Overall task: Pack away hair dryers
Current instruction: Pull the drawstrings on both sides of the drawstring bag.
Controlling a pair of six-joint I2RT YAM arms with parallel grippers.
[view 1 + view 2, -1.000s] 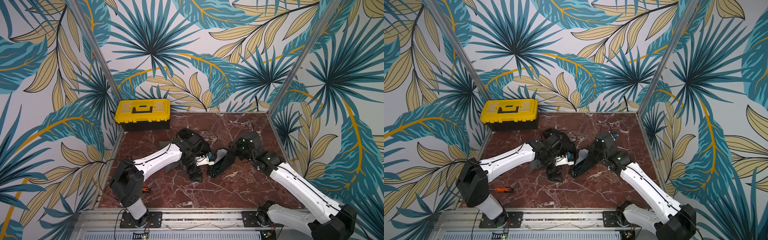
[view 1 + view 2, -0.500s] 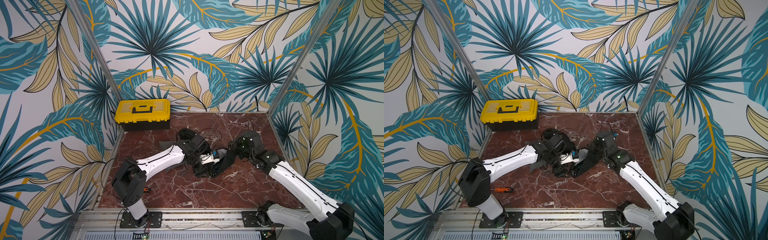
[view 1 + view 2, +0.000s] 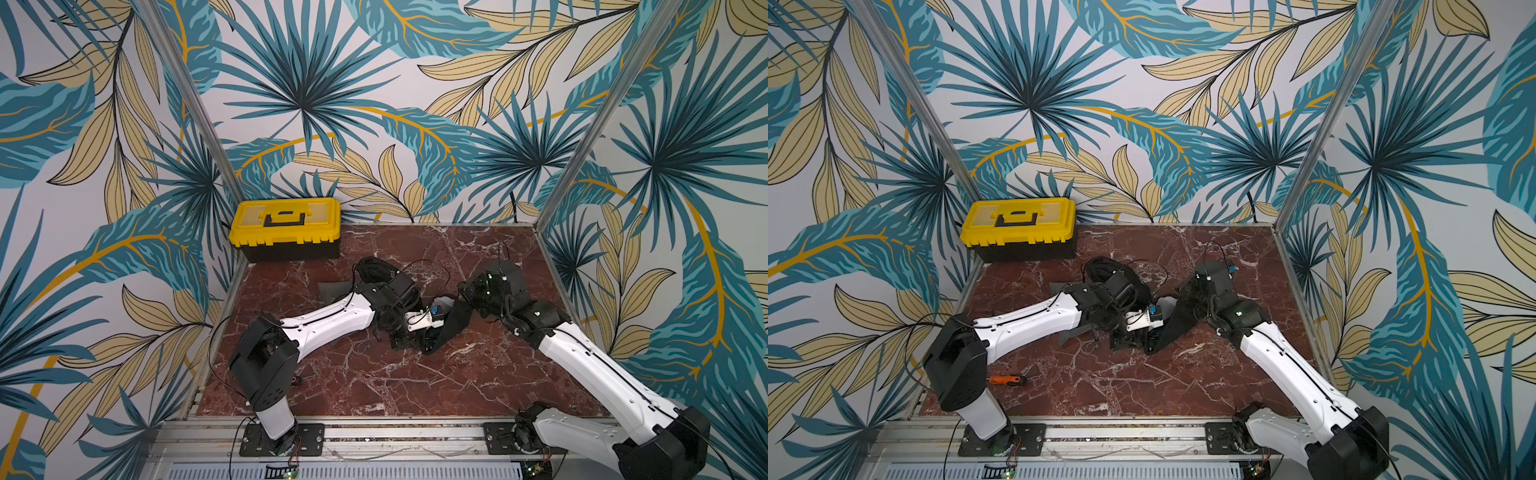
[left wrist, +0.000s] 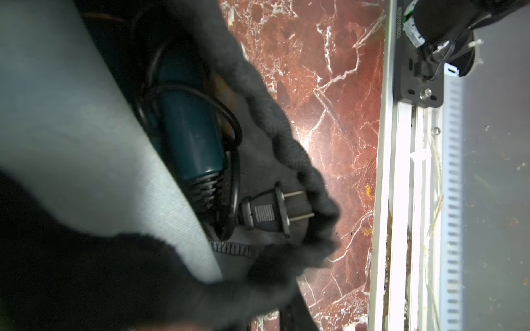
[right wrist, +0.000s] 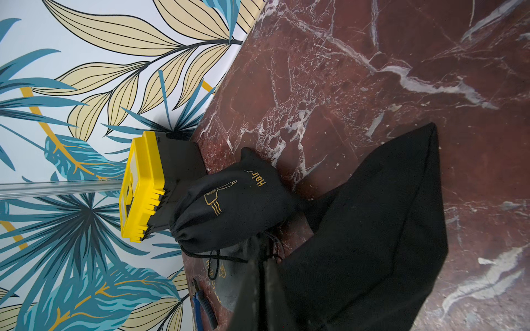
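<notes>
A dark teal hair dryer (image 4: pixel 186 129) lies inside a black pouch (image 3: pixel 453 324). Its black cord is looped round it and its plug (image 4: pixel 266 213) rests near the pouch's rim (image 4: pixel 272 114). My right gripper (image 5: pixel 262 286) is shut on the upper edge of this pouch (image 5: pixel 372 229) and holds it up off the floor. My left gripper (image 3: pixel 409 343) is at the pouch's low mouth. Blurred black cloth covers its jaws in the left wrist view, so their state does not show. No other hair dryer is in view.
A full, drawn-shut black pouch (image 5: pixel 229 206) with gold print lies behind the arms. A flat grey pouch (image 3: pixel 334 289) and blue-handled pliers (image 5: pixel 203 303) lie nearby. A yellow toolbox (image 3: pixel 286 226) stands in the back left corner. An orange screwdriver (image 3: pixel 1005 379) lies by the left arm's base.
My left gripper has moved right, up to the mouth of the held pouch. The right arm has kept the pouch raised in nearly the same place.
</notes>
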